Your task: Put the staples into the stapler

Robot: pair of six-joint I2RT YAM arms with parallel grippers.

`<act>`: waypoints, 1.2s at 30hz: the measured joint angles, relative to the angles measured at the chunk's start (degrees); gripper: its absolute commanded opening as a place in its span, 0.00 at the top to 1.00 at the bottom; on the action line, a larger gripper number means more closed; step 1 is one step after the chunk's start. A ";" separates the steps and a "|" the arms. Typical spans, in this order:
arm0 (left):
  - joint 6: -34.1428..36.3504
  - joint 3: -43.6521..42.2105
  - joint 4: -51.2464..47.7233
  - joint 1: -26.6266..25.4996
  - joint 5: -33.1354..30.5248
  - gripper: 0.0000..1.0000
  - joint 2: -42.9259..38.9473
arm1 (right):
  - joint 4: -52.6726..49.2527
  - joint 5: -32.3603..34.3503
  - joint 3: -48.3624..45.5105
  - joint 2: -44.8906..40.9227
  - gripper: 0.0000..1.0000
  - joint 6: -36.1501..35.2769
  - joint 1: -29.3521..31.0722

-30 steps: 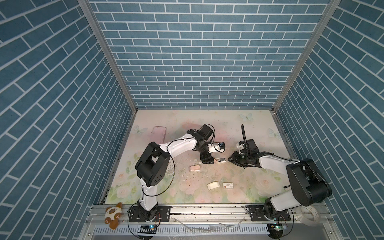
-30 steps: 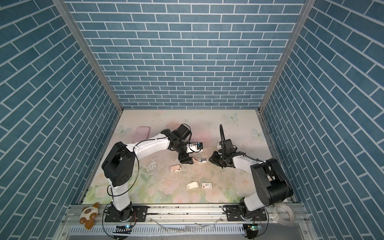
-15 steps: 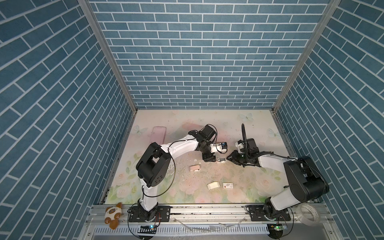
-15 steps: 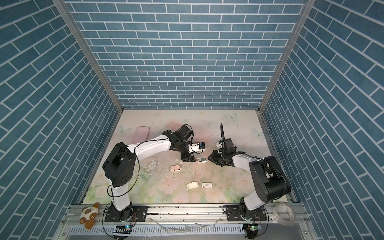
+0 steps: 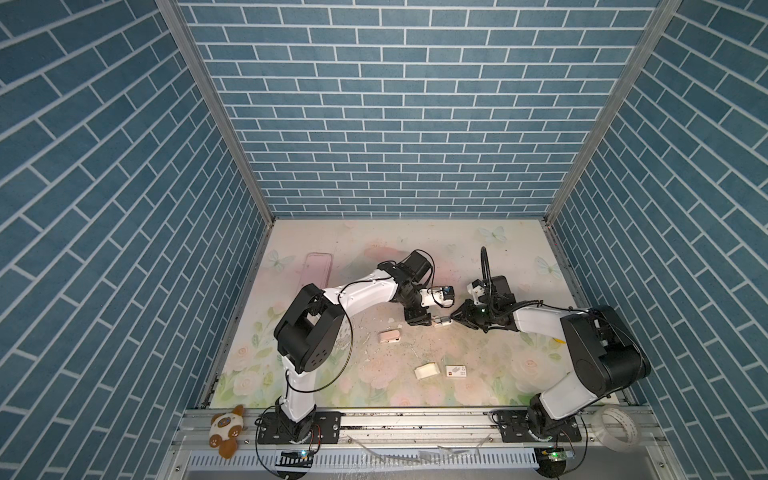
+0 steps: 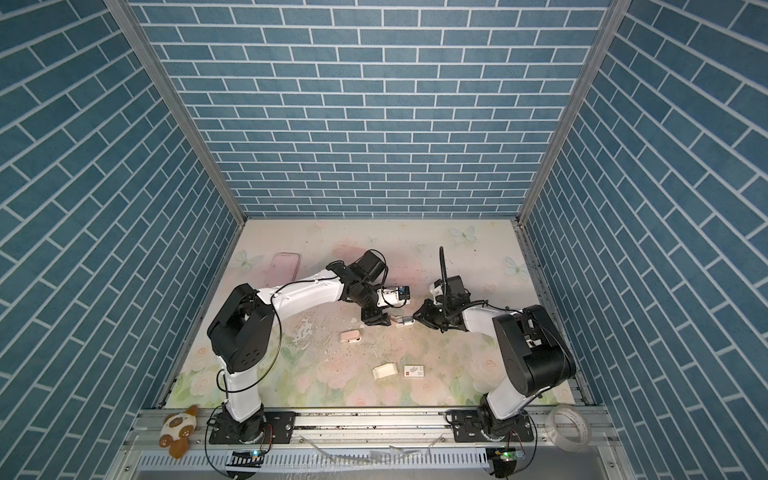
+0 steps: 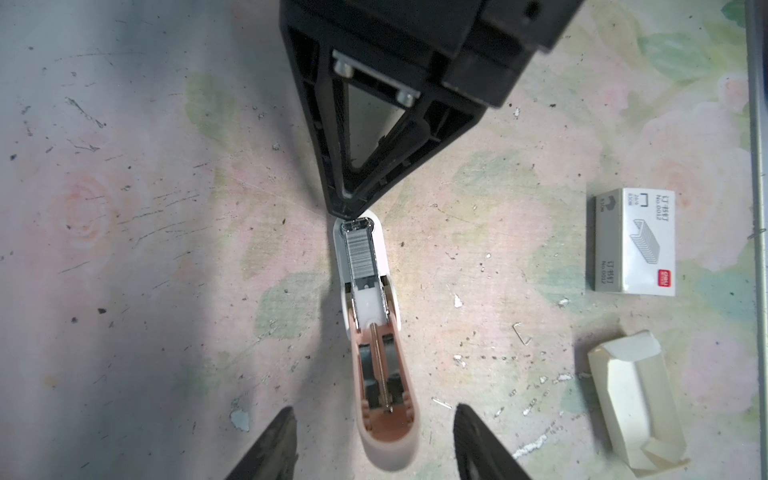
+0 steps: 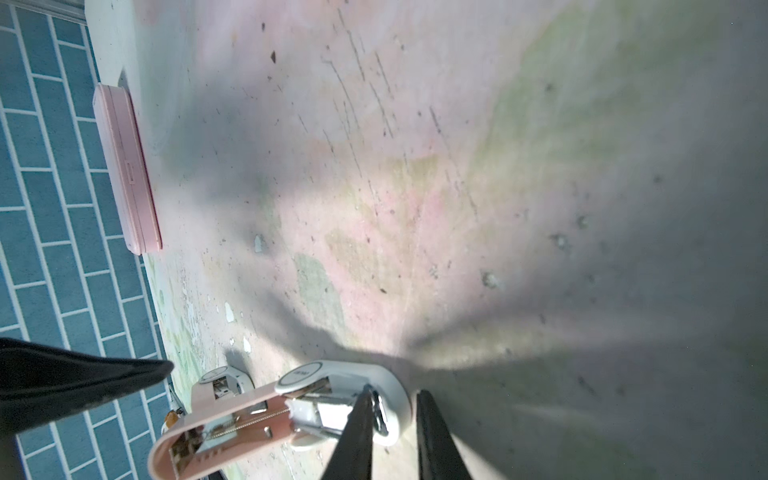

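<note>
- Pink-and-white plastic stapler [image 7: 380, 365] lies opened on floral bench [image 7: 166, 249]; silvery-grey staple strip [image 7: 360, 253] sits in its magazine, nose end.
- Left tool [image 7: 374, 411] open, astride stapler's rear.
- Right tool [image 8: 395, 392] narrowed astride nose; grip: cannot tell.

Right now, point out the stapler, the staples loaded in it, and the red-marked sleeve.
stapler [image 7: 376, 345]: left wrist view, mid-body, in the open magazine.
staples [image 7: 360, 254]: left wrist view, middle of the silvery strip.
red-marked sleeve [image 7: 631, 245]: left wrist view, on its printed face.
</note>
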 measured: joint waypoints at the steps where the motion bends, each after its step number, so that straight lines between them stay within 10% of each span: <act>1: -0.02 0.00 -0.17 0.00 0.02 0.40 0.17 | 0.00 -0.07 0.00 0.09 0.81 -0.02 -0.02; 36: 0.42 -1.97 -1.92 0.00 1.99 0.46 0.37 | 1.01 -3.34 3.04 4.46 0.92 -0.17 1.31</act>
